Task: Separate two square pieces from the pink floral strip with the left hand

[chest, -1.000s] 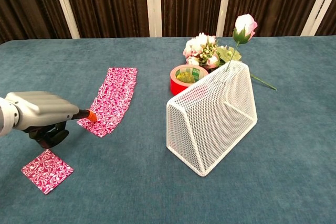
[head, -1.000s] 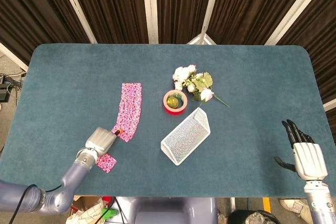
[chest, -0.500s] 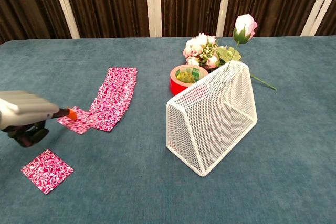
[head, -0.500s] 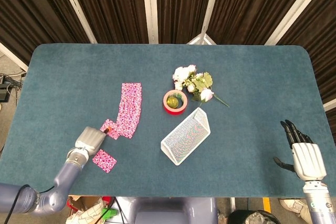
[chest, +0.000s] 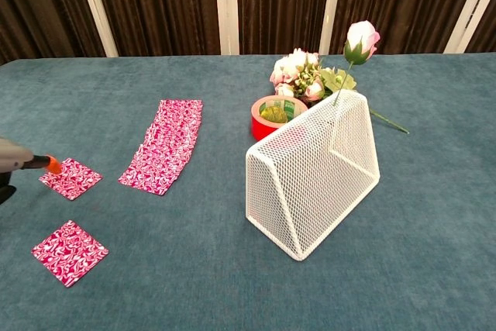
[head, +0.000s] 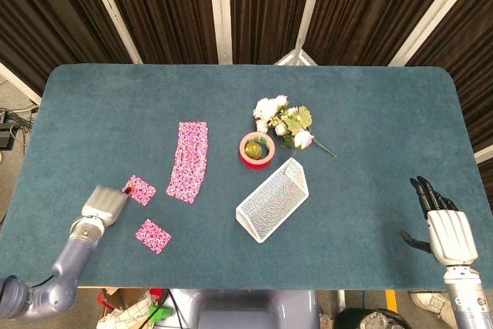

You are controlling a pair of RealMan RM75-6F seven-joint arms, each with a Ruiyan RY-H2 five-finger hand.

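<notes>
Dark curtains hang behind a table [head: 370,113] covered in blue-green felt. At its near left corner the left hand [head: 102,204] lies low over the surface, knuckles up, with an orange fingertip [chest: 53,165] touching the far-left edge of a small pink square [head: 140,189]. Whether that fingertip only presses on the piece or pinches it with the thumb cannot be told, since the rest of the hand is cut off in the chest view and seen from above in the head view. A second pink square [head: 153,236] lies flat just in front of that hand, nearer the table edge, apart from the first. The pink floral strip [head: 189,160] lies beyond the hand toward the table's middle, near the first square but not touching it. Farther out past the strip sit a red tape roll [head: 256,149], a bunch of artificial flowers [head: 284,122] and a white wire basket [head: 273,199] tipped on its side. The right hand [head: 447,230] hovers off the near right corner, fingers straight and spread, holding nothing.
</notes>
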